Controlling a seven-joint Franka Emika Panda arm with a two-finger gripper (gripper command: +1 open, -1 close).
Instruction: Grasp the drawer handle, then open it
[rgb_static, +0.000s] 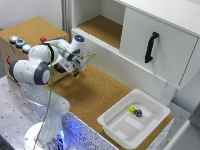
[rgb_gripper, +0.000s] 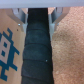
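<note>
- The claw (rgb_static: 76, 70) sits low over the cork surface (rgb_static: 95, 95), and the drawer handle (rgb_static: 151, 47) is between its fingers, on the wooden box at the exterior view's left.
- In the wrist view the fingers (rgb_gripper: 19, 16) are nearly closed with a dark object between them.
- Risk, in my judgement: the handle is slim, so a badly aligned approach could hit the white drawer (rgb_static: 165, 45) front or close beside the bar.
- The handle is a black, slightly curved bar, lying horizontal.

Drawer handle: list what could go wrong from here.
1. The pincer sits far from the drawer handle, so a long approach could end misaligned on the slim bar.
2. The handle lies horizontal; a wrongly turned pincer may slip off.
3. The white tray lies well to the right of the drawer; a low path might clip it.
</note>
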